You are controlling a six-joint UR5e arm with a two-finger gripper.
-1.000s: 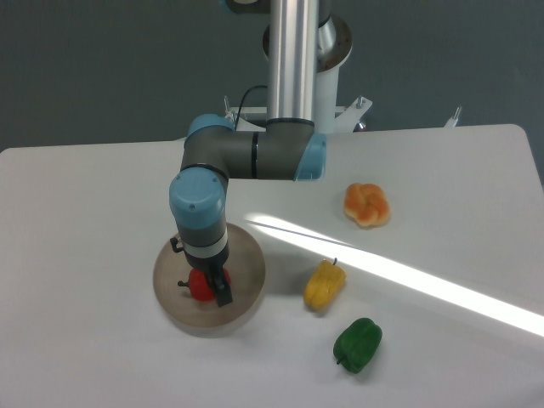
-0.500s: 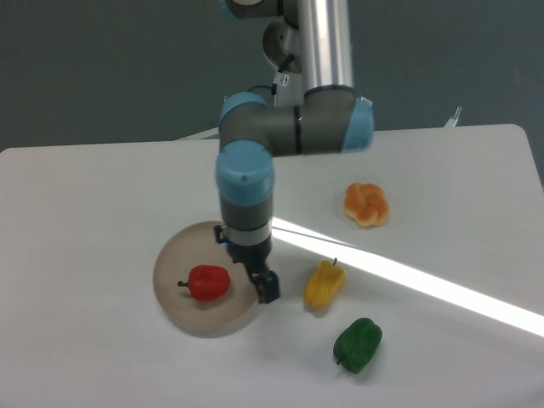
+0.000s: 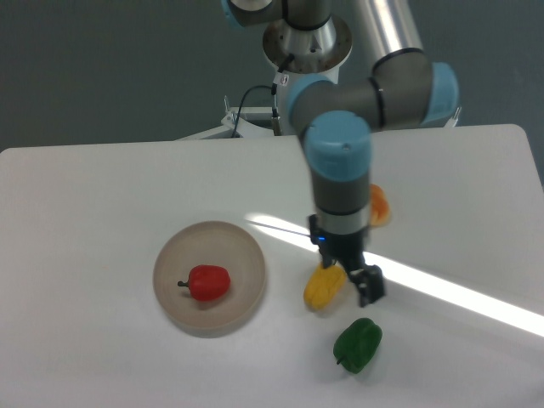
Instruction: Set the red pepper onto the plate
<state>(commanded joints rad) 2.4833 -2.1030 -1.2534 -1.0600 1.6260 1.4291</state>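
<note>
The red pepper [image 3: 208, 282] lies on its side in the middle of the beige-grey plate [image 3: 170, 255], stem pointing left. My gripper [image 3: 358, 284] hangs well to the right of the plate, high above the table. Its jaws stand apart and hold nothing.
A yellow pepper [image 3: 323, 287] lies right of the plate, partly behind the gripper. A green pepper [image 3: 358, 344] lies below it near the front. An orange bun [image 3: 379, 205] is mostly hidden behind the arm. A bright strip of light crosses the table.
The gripper has let go of the red pepper on the plate and moved right, from over the plate to above the yellow pepper. The red pepper stays put.
</note>
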